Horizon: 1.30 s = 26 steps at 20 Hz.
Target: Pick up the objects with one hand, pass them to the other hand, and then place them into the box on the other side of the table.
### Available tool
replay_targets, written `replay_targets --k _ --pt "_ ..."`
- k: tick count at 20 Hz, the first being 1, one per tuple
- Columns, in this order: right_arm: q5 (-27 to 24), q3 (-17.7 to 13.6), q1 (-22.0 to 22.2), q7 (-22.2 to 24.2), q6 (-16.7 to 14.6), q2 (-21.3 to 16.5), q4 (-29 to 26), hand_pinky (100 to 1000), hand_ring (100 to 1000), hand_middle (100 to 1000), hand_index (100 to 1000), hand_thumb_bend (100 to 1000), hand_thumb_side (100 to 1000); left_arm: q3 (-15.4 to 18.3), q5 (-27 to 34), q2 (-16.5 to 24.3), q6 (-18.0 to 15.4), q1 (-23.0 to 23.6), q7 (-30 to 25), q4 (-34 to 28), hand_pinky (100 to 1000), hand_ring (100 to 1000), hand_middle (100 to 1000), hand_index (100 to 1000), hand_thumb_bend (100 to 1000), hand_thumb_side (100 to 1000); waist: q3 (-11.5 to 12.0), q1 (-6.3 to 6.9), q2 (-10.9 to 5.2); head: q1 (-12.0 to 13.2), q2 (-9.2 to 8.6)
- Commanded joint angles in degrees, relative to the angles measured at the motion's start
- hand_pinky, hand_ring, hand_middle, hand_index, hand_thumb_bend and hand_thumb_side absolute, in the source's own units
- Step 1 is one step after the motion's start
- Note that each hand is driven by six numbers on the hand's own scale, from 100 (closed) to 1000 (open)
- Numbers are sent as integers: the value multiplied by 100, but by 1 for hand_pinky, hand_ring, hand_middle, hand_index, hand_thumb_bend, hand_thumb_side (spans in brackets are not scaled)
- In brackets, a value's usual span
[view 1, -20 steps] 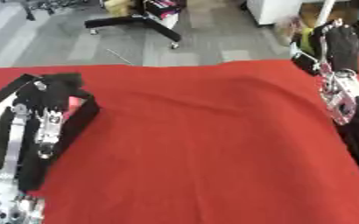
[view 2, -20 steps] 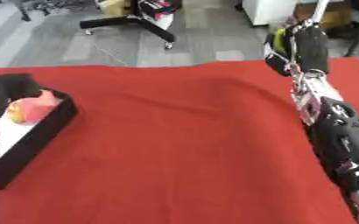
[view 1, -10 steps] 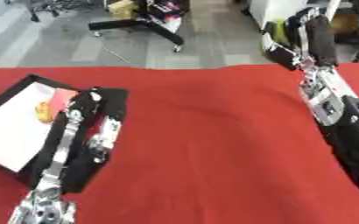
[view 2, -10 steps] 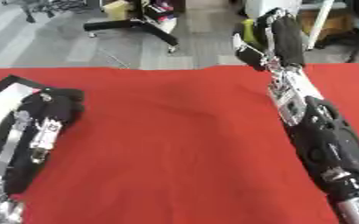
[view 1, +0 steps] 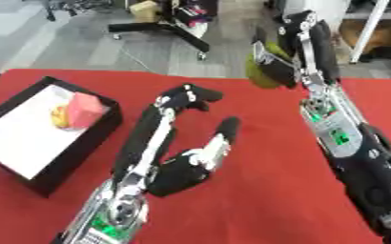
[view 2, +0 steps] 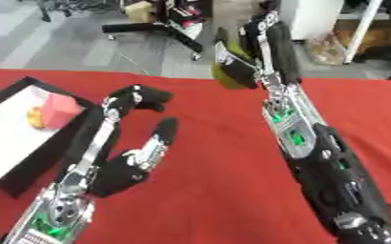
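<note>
So the right hand [view 1: 295, 45] is up at the far edge of the table, fingers pointing up and curled round a yellow-green object [view 1: 264, 71], which sits low in the palm w/ its bottom edge hanging well above the red tablecloth [view 2: 232, 157]. Can't make out what the object is, just a rounded olive-ish lump.

The left hand [view 1: 178, 159] is mid-table, palm facing right, holding nothing: fingers relaxed w/ the tips bent over a bit, thumb sticking out toward the right. Basically a catcher's mitt waiting. It's near the right hand but def not touching yet, clear gap of red cloth between them.

What changed vs a sec ago: the right hand was way off at the far right corner and the left arm was down along the left edge by the box. Half a sec ago both had started drifting in. Now the right hand has swung inward w/ the object and the left has come out to the middle and opened toward it. Camera also tilted, so part of that shift is just the head moving, tbh.

Meaning imo: pickup is done, handover is about to happen, not done yet.

The black box [view 1: 82, 145] w/ the white floor sits at the left edge, just beside the left forearm. Already has a pink block [view 1: 84, 110] and a small yellow thing [view 2: 36, 117] in its far corner, touching each other. So after the pass it's a short trip left to drop it in.
</note>
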Motion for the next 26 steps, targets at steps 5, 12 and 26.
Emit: replay_targets --k 5,12,26 --pt "-667 186 -20 464 408 -32 -1174 746 177 100 100 100 319 -57 -651 -139 -149 -397 647 380 800 736 749 855 567 512 -63 -53 -117 122 -57" --pt "-1275 187 99 843 981 -124 -2107 749 178 100 100 100 321 -4 -1259 -208 103 -527 1255 571 800 750 764 872 653 404 -121 -94 -98 158 -46" --pt "-2478 -14 107 1049 1197 -339 -2445 751 177 100 100 100 326 102 -1991 -485 814 -246 2601 760 804 744 756 855 597 394 -130 -112 -104 150 -47"
